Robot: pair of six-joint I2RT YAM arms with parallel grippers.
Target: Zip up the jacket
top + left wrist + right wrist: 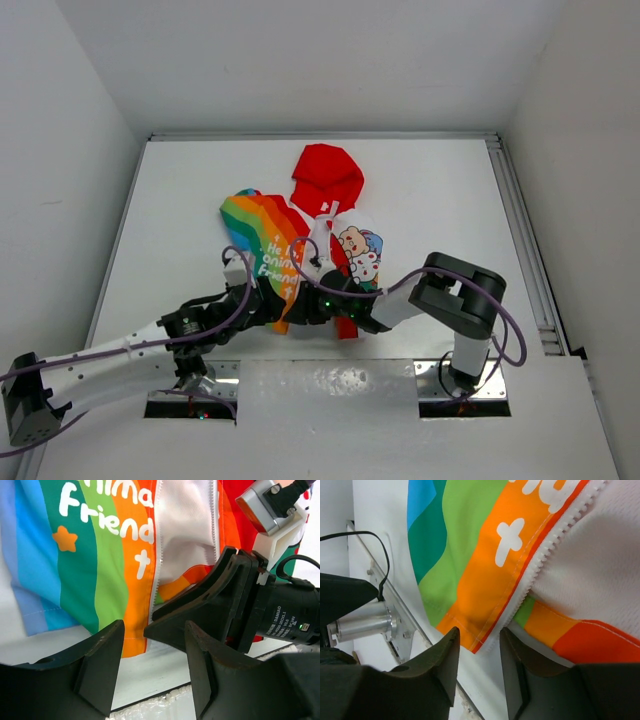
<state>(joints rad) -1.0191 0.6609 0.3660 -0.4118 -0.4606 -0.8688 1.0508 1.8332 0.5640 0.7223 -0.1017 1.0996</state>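
Basically unzipped: jacket flat around middle of table, red hood toward far edge, hem toward near edge, rainbow panel on left-edge side, white cartoon front on right-edge side. Along orange edge, zipper teeth bare, meshed with nothing; second row of teeth lying apart across white lining. No slider visible anywhere.

Down at hem corner, right gripper: jaws parted a little, straddling bottom end of tooth row, fabric tip in the gap but not visibly pinched, so holding nothing as far as seen. Just beside it, toward near-left corner, left gripper: jaws spread wider, empty, only a fingertip of right gripper poking in between, over table just below hem.

Judged progress: none of the zipping done, at best lining-up stage. Left to do: bring both bottom ends together, seat them in slider, pull up toward hood. Likely risk: thin hem slipping from a loose pinch.
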